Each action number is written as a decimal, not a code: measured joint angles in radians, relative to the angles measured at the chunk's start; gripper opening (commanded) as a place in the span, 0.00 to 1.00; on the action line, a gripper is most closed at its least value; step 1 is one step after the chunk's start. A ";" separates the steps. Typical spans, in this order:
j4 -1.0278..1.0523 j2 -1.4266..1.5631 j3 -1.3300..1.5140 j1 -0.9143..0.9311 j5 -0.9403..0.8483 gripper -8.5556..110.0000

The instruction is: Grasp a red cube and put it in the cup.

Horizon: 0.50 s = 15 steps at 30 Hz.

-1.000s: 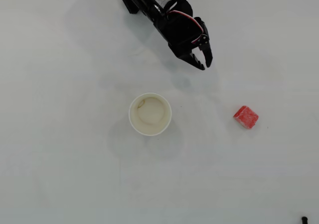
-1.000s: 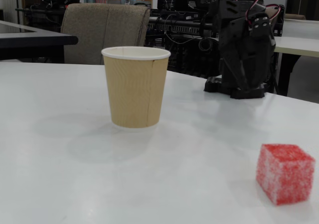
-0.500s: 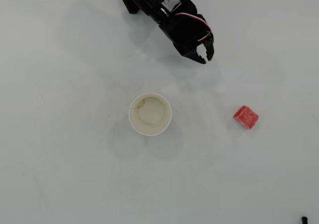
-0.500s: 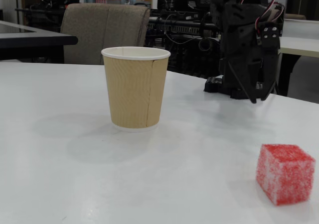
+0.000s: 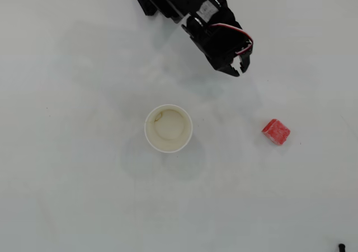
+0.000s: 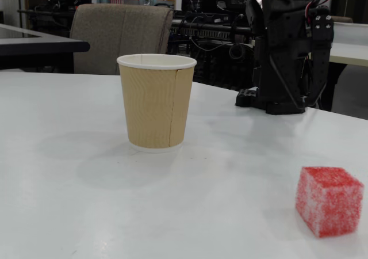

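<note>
The red cube (image 5: 276, 131) is speckled whitish and lies alone on the white table, right of the cup in the overhead view; it is near the bottom right in the fixed view (image 6: 328, 200). The cup (image 5: 168, 129) stands upright and empty at the table's middle. Its outside is brown and ribbed with a white rim in the fixed view (image 6: 156, 101). My gripper (image 5: 239, 69) hangs at the top, folded against the black arm (image 6: 287, 46), well above the cube and apart from it. Its jaws look shut with nothing between them.
The arm's base (image 6: 270, 101) stands on the table's far edge. A small black object (image 5: 341, 246) pokes in at the overhead view's bottom right corner. A padded chair (image 6: 123, 34) and desks stand behind the table.
</note>
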 measured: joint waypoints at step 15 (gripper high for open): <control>-0.005 -0.529 -0.413 0.080 0.000 0.08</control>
